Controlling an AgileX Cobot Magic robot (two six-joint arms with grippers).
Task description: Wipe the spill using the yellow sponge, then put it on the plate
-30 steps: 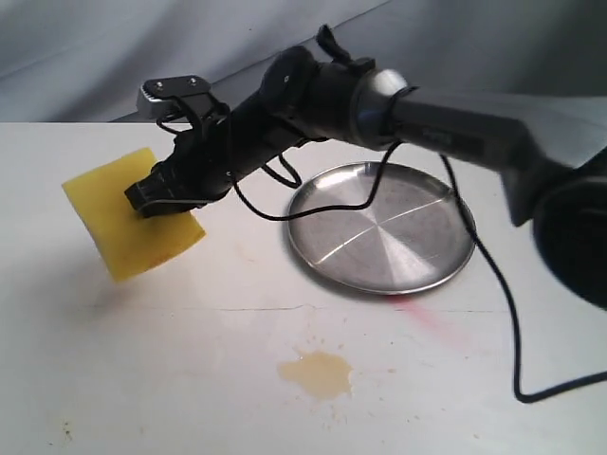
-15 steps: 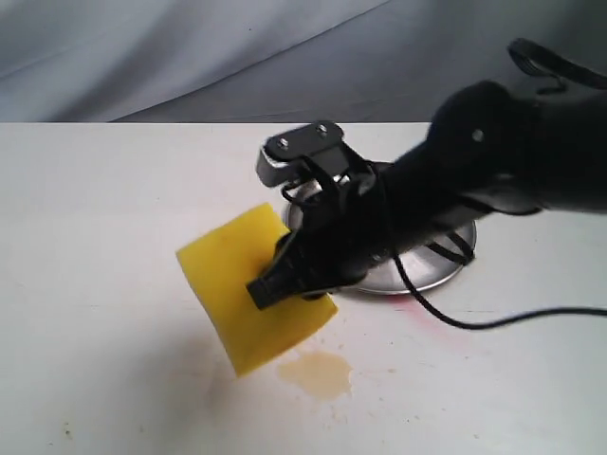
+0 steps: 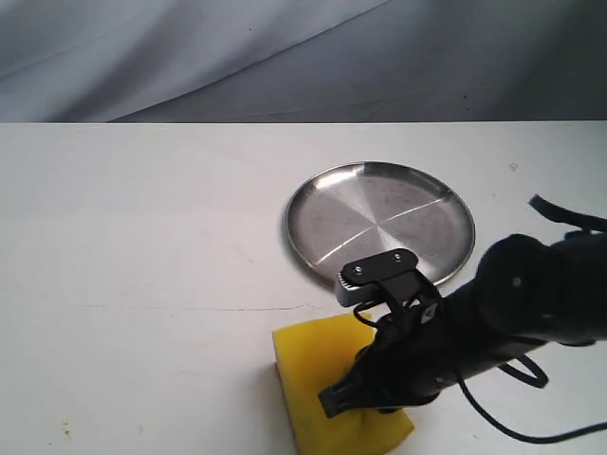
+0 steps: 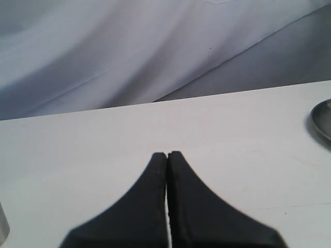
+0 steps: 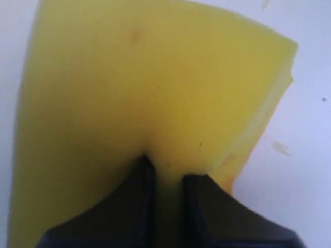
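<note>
The yellow sponge (image 3: 332, 398) lies low on the white table near its front edge, with my right gripper (image 3: 343, 396) shut on it; up close the sponge (image 5: 150, 93) fills the right wrist view and both dark fingers pinch its edge. The sponge and arm cover the puddle, so the spill itself is hidden; only small yellowish splatter dots (image 5: 281, 148) show beside the sponge. The steel plate (image 3: 381, 226) sits behind the sponge, empty. My left gripper (image 4: 166, 154) is shut with nothing in it, over bare table, the plate's rim (image 4: 321, 120) at the view's edge.
The black right arm (image 3: 512, 313) and its cable stretch across the front right of the table. A grey cloth backdrop (image 3: 285, 57) hangs behind the table's far edge. A metal object (image 4: 2, 227) shows at the corner of the left wrist view.
The right arm swept the sponge from high at the left, across the table and down onto the place where the puddle lay. The plate is uncovered again.
</note>
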